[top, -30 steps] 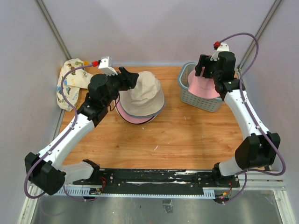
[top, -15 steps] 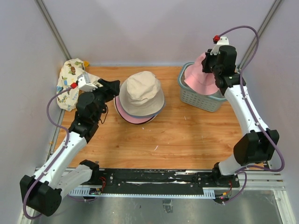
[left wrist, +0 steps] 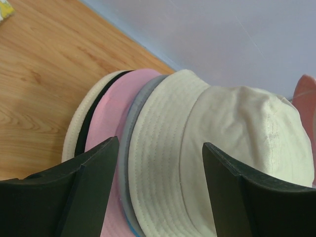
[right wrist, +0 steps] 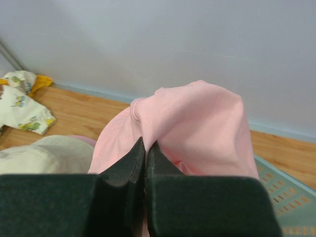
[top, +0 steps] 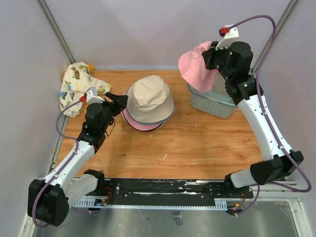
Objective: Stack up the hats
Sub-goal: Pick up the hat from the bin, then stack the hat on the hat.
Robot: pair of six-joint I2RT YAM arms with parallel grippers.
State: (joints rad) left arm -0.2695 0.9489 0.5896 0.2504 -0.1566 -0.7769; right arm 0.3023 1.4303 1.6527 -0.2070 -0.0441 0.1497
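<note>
A stack of hats (top: pixel 148 101) lies at the back middle of the table, a cream hat (left wrist: pixel 217 148) on top. Under it show a grey brim (left wrist: pixel 129 163), a pink brim (left wrist: pixel 111 128), a black rim (left wrist: pixel 86 133) and a second cream brim (left wrist: pixel 74 133). My left gripper (top: pixel 118 100) hovers just left of the stack, open (left wrist: pixel 160 145), with nothing between its fingers. My right gripper (right wrist: pixel 145 150) is shut on a fold of a pink hat (top: pixel 195 66), which hangs in the air above the basket (top: pixel 212 101).
The grey-green slatted basket (right wrist: pixel 286 197) stands at the back right, below the lifted hat. A crumpled cream cloth with printed figures (top: pixel 76 89) lies in the back left corner. Pale walls close the table at the back and sides.
The right gripper shut on the pink hat in the basket and raised it up and leftward. The left arm pulled back from the stack toward the left.
</note>
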